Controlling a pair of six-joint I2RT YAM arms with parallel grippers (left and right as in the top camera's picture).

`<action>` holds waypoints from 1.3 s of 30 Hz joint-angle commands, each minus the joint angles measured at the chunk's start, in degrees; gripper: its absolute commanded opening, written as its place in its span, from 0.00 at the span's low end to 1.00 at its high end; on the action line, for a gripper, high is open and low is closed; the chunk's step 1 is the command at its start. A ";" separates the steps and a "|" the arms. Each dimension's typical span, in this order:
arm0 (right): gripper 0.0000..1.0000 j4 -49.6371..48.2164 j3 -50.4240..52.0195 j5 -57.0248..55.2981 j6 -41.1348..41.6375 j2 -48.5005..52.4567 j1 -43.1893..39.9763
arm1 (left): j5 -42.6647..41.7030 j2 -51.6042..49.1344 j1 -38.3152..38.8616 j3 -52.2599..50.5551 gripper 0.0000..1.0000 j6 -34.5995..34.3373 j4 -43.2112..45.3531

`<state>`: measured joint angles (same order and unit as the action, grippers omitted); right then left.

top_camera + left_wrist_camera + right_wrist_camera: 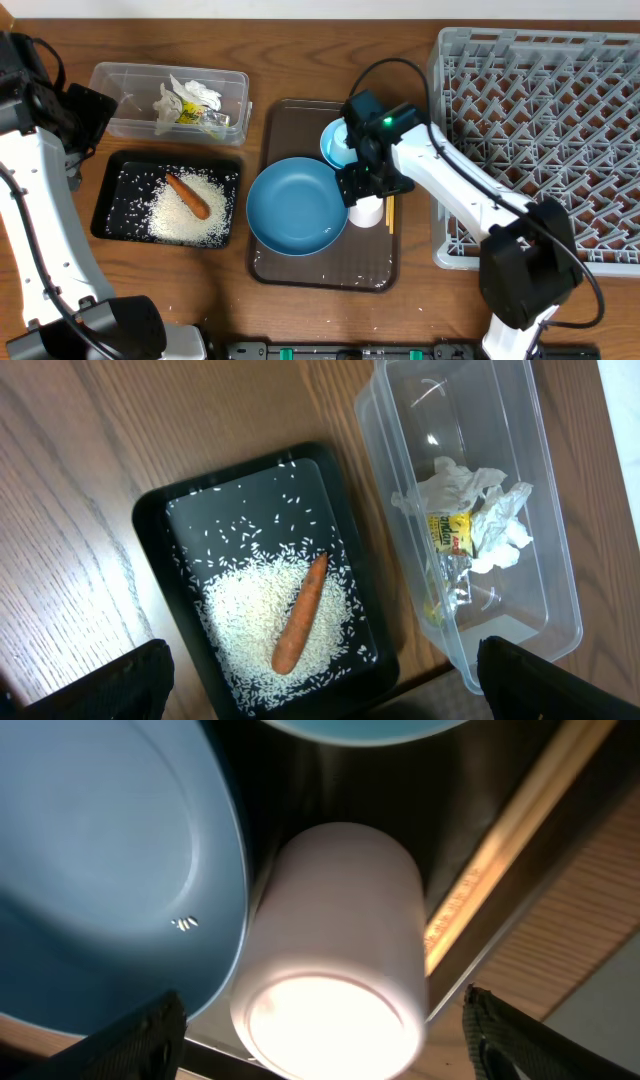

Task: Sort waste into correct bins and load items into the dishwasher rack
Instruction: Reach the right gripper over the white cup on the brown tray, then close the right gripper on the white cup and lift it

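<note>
right tool [325, 1045] spread around white cup [335, 950]

we see the right tool's fingers either side of the cup, not touching it. the cup sits on the brown tray [290, 120], between the big blue bowl [297, 207] and the chopsticks [390, 213]. the left tool [320, 670] is spread too, above the black tray [150, 520] of rice [250, 610] and carrot [300, 615].

Glossy clear plastic tub [520, 480], crumpled paper wrappers [480, 510], matt black tray [160, 520], grained wooden table [80, 480].
</note>
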<state>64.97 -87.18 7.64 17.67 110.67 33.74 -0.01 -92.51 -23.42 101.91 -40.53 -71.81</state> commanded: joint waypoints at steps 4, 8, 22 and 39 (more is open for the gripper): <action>0.80 0.20 -0.11 -4.59 3.63 1.01 2.54 | 0.50 -0.22 -0.20 0.15 0.98 -0.50 -0.20; 0.79 0.09 0.15 -6.29 4.00 1.01 3.32 | 0.50 -0.22 -0.20 0.15 0.98 -0.50 -0.20; 0.79 -5.01 5.07 -8.26 4.61 1.01 3.43 | 0.50 -0.22 -0.20 0.15 0.99 -0.50 -0.20; 0.59 -1.09 -0.63 -8.35 1.70 -7.41 2.29 | 0.50 -0.22 -0.20 0.15 0.99 -0.50 -0.17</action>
<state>63.55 -84.66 0.08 21.43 108.75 36.42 -0.01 -92.51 -23.42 101.91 -40.53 -71.81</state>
